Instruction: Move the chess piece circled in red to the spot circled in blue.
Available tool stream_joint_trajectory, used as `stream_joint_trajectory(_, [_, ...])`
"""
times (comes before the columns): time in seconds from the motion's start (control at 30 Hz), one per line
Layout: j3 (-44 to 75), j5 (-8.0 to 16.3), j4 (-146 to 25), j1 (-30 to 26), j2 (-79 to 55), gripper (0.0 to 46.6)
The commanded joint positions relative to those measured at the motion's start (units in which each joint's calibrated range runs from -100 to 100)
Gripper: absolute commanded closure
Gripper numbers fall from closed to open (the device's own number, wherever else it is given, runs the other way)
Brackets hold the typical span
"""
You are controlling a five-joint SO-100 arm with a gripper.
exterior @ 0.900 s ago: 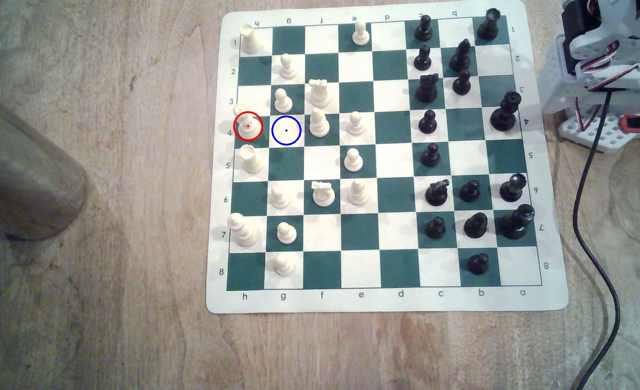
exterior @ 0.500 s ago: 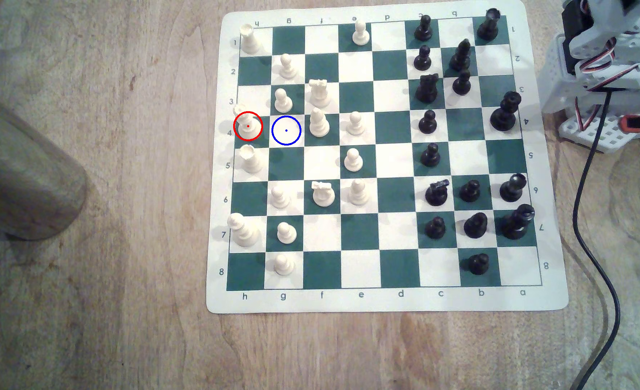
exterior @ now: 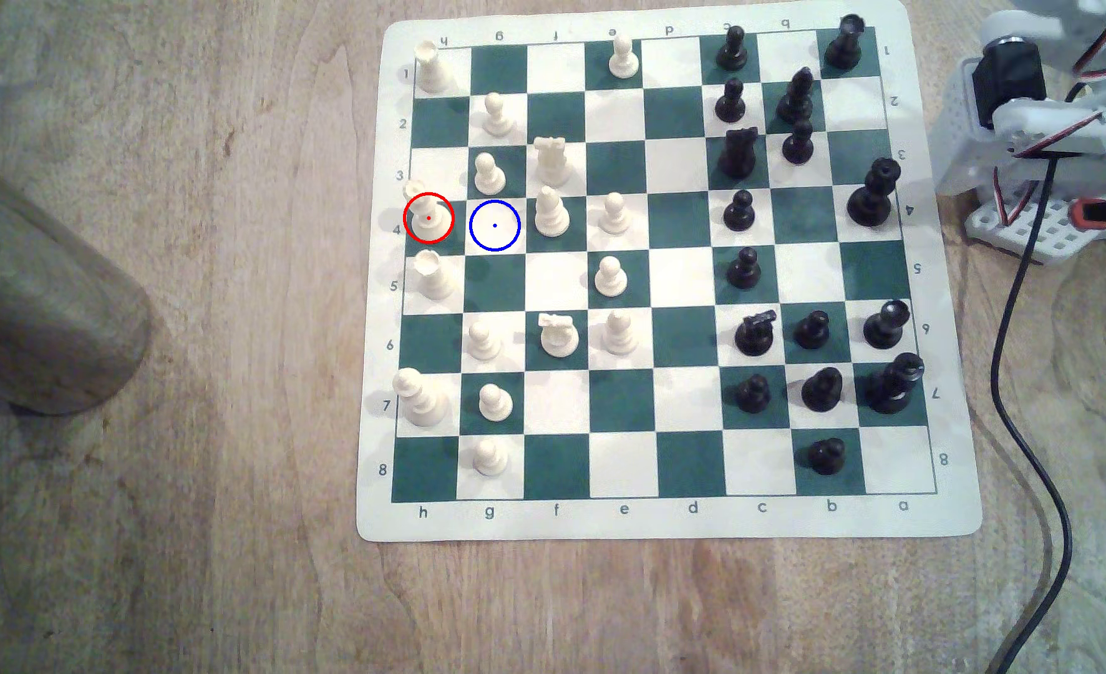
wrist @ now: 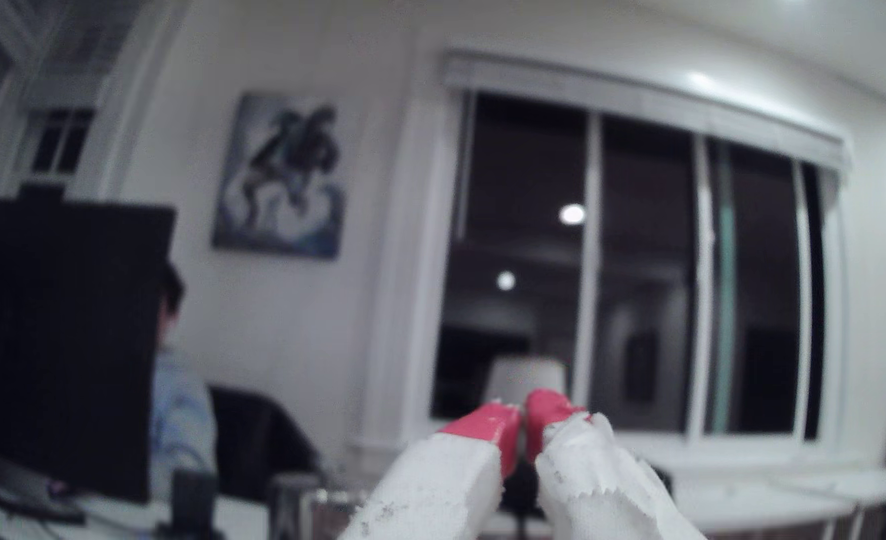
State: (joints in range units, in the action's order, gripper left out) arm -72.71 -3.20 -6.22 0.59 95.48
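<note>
The chess piece circled in red (exterior: 427,217) is a tall cream piece with a jagged crown. It stands on a green square at the board's edge on the exterior view's left, in row 4. The spot circled in blue (exterior: 495,225) is the bare cream square right beside it, toward the exterior view's right. My arm (exterior: 1049,123) is folded up off the board at the exterior view's right edge, far from both. In the wrist view my gripper (wrist: 524,415) points out into the room, its red-tipped fingers (wrist: 487,423) shut together with nothing between them.
Cream pieces crowd the target: a pawn (exterior: 489,174) behind it, a bishop (exterior: 551,212) to its right, a cup-topped piece (exterior: 433,275) on h5. Black pieces fill the board's right side. A black cable (exterior: 1023,389) runs past the mat. A cylinder (exterior: 38,311) lies at left.
The arm at the exterior view's right edge has shifted its upper links and rotated upward. No chess piece has moved.
</note>
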Motion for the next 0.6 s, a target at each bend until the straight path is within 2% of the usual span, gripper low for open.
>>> stream_joint_trajectory(0.0, [11.96, 0.15, -20.98, 1.56, -2.27, 46.4])
stream_joint_trajectory(0.13, [16.22, 0.15, -26.38, 0.62, -6.60, 46.4])
stream_joint_trajectory(0.23, [16.22, 0.20, -24.33, 0.31, -9.74, 46.1])
stream_joint_trajectory(0.3, [17.31, 0.15, -22.53, 0.31, -14.92, 40.0])
stream_joint_trajectory(0.37, [20.12, 0.05, -24.01, 0.15, -19.50, 37.6])
stream_joint_trajectory(0.43, [25.20, 0.05, -27.94, -1.25, -25.78, 40.8])
stream_joint_trajectory(0.57, [30.19, 0.73, -31.95, -2.90, -34.27, 42.3])
